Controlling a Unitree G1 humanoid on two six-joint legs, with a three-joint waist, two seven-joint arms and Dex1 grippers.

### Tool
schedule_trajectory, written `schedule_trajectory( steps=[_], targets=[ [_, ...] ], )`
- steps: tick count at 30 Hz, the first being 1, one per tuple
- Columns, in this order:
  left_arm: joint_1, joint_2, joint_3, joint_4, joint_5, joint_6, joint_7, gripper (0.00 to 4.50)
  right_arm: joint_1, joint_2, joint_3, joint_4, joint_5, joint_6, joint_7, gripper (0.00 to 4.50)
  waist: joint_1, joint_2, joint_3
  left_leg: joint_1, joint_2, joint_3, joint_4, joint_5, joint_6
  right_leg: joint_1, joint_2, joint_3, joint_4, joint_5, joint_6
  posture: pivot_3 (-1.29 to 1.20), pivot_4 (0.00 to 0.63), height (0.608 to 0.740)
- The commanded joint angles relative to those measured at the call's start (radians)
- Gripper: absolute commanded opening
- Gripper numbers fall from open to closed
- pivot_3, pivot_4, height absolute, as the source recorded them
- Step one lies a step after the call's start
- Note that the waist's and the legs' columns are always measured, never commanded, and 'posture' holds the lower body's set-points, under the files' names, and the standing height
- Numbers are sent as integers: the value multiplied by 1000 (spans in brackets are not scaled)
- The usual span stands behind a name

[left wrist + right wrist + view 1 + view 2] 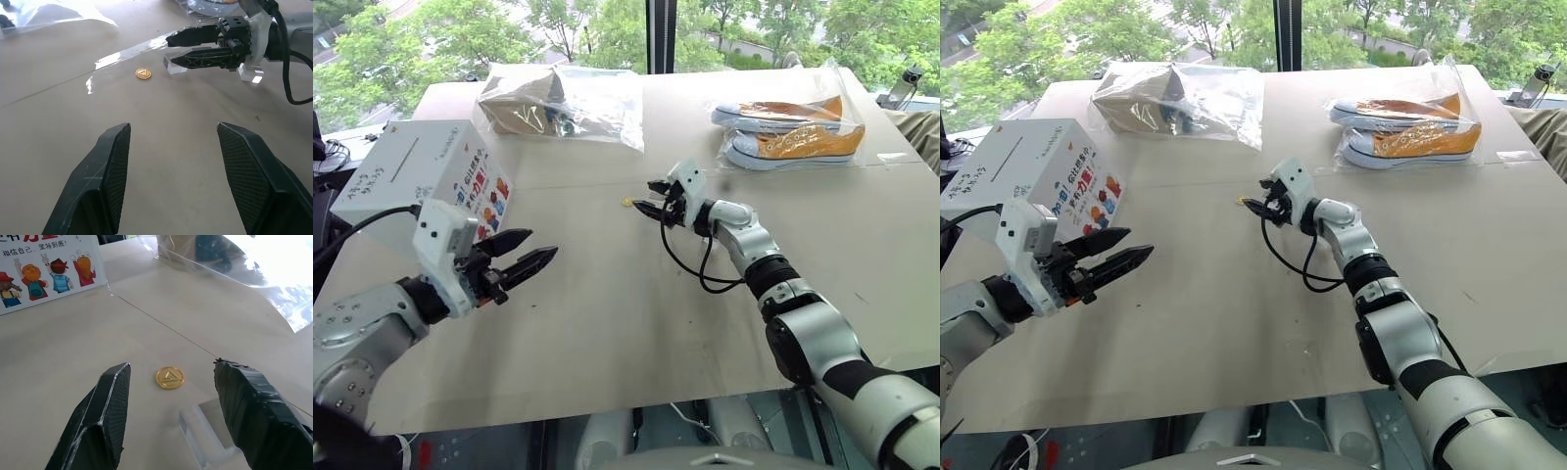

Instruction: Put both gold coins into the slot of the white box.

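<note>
One gold coin (169,377) lies flat on the table, also seen as a small yellow spot (626,203) near mid-table. My right gripper (171,364) is open, low over the table, with its fingertips just short of the coin and not touching it. The white box (431,171) with cartoon figures stands at the far left, its dark slot (405,162) on the top face. My left gripper (543,245) hovers open and empty just right of the box, pointing toward the coin (143,73).
Small clear plastic holders (174,66) lie beside the right gripper's fingers (205,58). A clear bag with brown packaging (558,103) and a bag with orange sneakers (793,132) lie along the far side of the table (607,333).
</note>
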Motion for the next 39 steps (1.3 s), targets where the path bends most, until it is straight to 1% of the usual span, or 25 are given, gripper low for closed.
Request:
schedule_trajectory(
  steps=[1,3,7,9,12,14,16,18,23,26,29,33,39],
  targets=[
    [-49,-61,-50,11,64,-70,76,2905,-8,27,17,-104,-5,27,-1,2973,2,-1,0,0,0,0,0,0,0,0,0,0,0,0,0,0,150,740],
    [-108,-119,-99,34,94,-80,143,2905,15,31,9,-168,22,64,25,2973,3,0,0,0,0,-1,0,0,-1,0,0,-1,1,0,0,0,150,740],
    [-223,-248,-214,80,138,-94,240,2905,121,-3,18,-400,104,165,150,2973,13,-2,-1,-1,-1,-2,1,0,-1,1,-1,-3,0,0,0,0,150,740],
    [-289,-297,-285,161,215,-119,281,2905,182,-39,5,-546,139,227,157,2973,17,-2,-1,-1,-2,-2,2,0,-1,1,-1,-2,1,0,0,0,150,740],
    [-386,-344,-385,308,326,-186,288,2905,265,-118,-26,-740,200,321,176,2973,24,-2,-1,-2,-2,-2,4,0,-1,1,0,-3,2,0,0,0,150,740],
    [-441,-371,-422,415,380,-234,284,2905,307,-172,-43,-840,240,387,184,2973,27,-2,-1,-2,-2,-3,5,0,-1,1,1,-3,4,0,0,0,150,740],
    [-542,-390,-487,607,475,-301,277,2905,350,-243,-72,-942,266,452,171,2973,32,-1,-1,-2,-2,-2,7,0,0,1,2,-3,4,0,0,0,150,740],
    [-640,-409,-536,760,534,-349,246,2905,378,-290,-92,-1014,290,505,151,2973,32,-1,-1,-3,-3,-4,10,-1,2,2,4,-5,5,0,0,0,150,740],
    [-824,-462,-599,1008,622,-393,202,2905,405,-322,-110,-1065,294,540,85,2973,28,-2,-1,-3,-3,-3,14,-2,5,3,4,-4,6,1,0,0,150,740],
    [-878,-491,-616,1089,650,-412,174,2905,405,-324,-117,-1079,302,553,56,2973,26,-2,-1,-3,-3,-3,14,-2,4,2,4,-3,5,0,0,0,150,740],
    [-893,-514,-619,1133,665,-384,162,2905,406,-337,-117,-1107,314,578,47,2973,26,-2,-1,-3,-3,-3,13,-2,4,2,4,-3,5,0,1,0,150,740],
    [-874,-535,-609,1146,675,-361,163,2905,406,-359,-116,-1120,327,594,46,2973,29,-2,-1,-4,-3,-3,14,-3,5,2,4,-3,5,0,1,0,150,740],
    [-866,-570,-611,1199,698,-394,152,2905,397,-377,-104,-1119,337,600,48,2973,31,-2,-1,-3,-3,-3,14,-3,5,3,3,-4,6,0,1,0,150,740]
  ],
)
